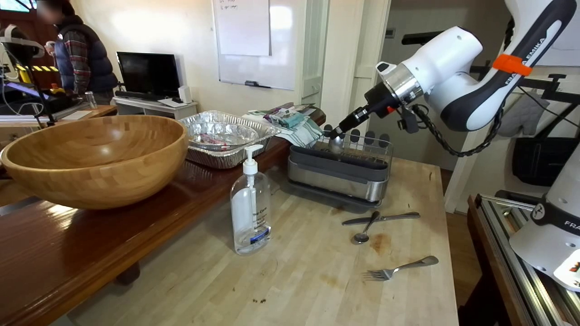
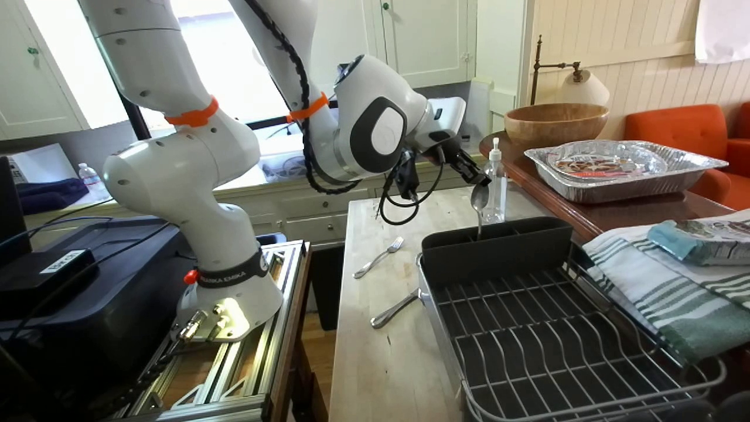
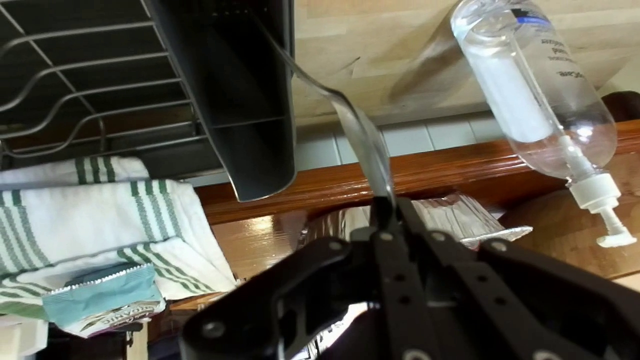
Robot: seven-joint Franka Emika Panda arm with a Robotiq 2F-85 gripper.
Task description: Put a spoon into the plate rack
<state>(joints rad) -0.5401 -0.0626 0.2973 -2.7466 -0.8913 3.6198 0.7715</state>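
Observation:
The silver spoon is held by its bowl, handle pointing down, in both exterior views. My gripper is shut on the bowl, above the dark cutlery caddy at the end of the plate rack. In the wrist view, the spoon runs from between my fingertips into the caddy's opening. The handle's lower end is in shadow there, and I cannot tell whether it touches the bottom. The gripper also shows in an exterior view. The rack's wire part lies beside the caddy.
A clear soap bottle stands near the rack. A knife, a second spoon and a fork lie on the table. A wooden bowl, foil trays and a striped towel are on the raised dark counter.

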